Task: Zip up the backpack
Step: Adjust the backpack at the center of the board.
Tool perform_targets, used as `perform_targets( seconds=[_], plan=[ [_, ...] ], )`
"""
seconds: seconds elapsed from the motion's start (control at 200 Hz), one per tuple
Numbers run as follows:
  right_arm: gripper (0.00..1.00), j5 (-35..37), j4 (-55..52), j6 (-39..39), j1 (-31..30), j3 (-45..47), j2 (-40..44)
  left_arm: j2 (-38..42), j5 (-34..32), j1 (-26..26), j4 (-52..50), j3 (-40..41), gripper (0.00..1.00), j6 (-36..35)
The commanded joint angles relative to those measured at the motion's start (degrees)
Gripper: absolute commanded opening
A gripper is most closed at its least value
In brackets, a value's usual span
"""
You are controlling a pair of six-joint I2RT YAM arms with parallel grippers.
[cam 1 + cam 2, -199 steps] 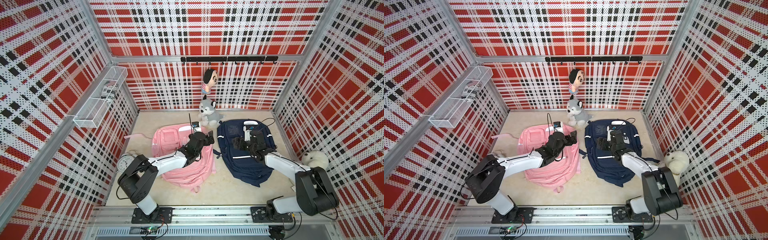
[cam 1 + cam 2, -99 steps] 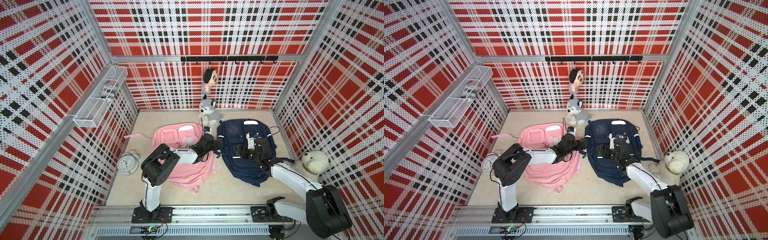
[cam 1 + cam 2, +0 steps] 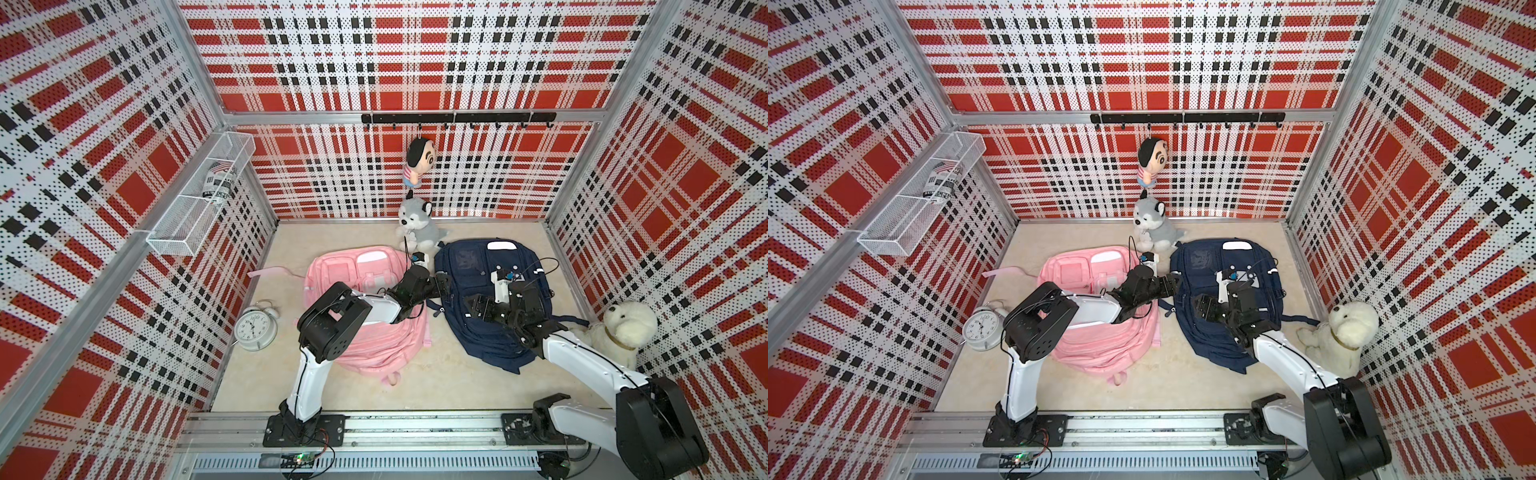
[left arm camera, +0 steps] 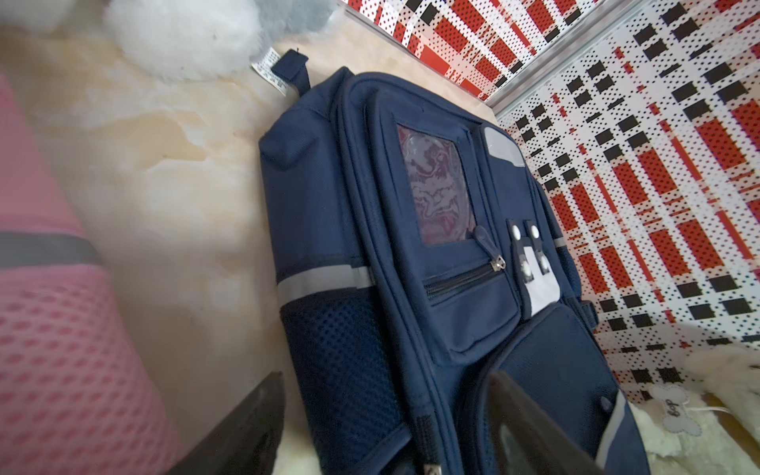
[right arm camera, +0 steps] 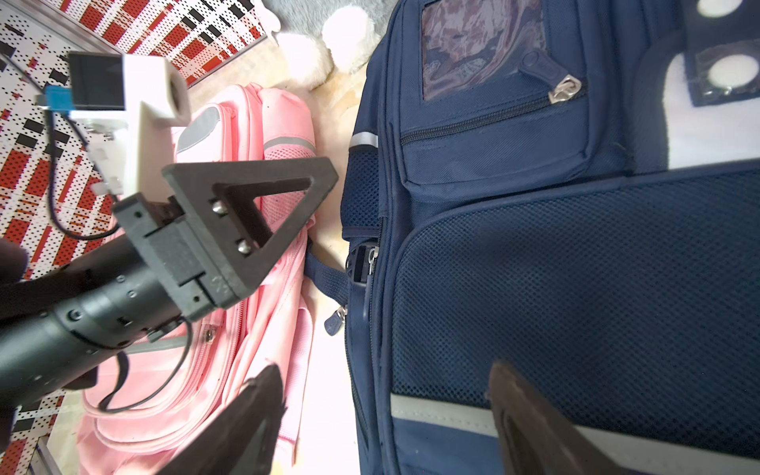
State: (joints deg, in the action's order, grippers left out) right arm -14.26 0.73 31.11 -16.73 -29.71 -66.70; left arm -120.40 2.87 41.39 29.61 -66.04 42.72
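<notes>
Approach stage: left claw (image 3: 444, 286) and right claw (image 3: 478, 308) released at navy backpack (image 3: 492, 347); next, pinch zipper pull (image 5: 371, 258).

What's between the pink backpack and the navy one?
Bare beige floor, crossed by a dark blue strap from the navy fabric backpack; the left gripper hangs over that gap. Right wrist view shows it.
</notes>
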Motion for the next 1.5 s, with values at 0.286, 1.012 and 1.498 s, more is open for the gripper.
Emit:
perform_targets(
  seconds=[0.286,1.012,1.498],
  plan=[
    [0.81,0.64,-2.47,2.07,-3.34,-2.10,1.52,-5.79,3.76,-1.40,-0.17,-3.34,0.67,1.86],
    [0.82,2.60,-0.17,4.08,-4.17,-0.85,-1.27,-9.33,3.88,-1.66,-2.93,-6.27,0.20,0.43],
    [0.72,1.53,-6.18,9.07,-8.98,-3.64,0.84,-0.96,6.07,-0.67,7.50,3.50,0.00,5.18]
  ],
)
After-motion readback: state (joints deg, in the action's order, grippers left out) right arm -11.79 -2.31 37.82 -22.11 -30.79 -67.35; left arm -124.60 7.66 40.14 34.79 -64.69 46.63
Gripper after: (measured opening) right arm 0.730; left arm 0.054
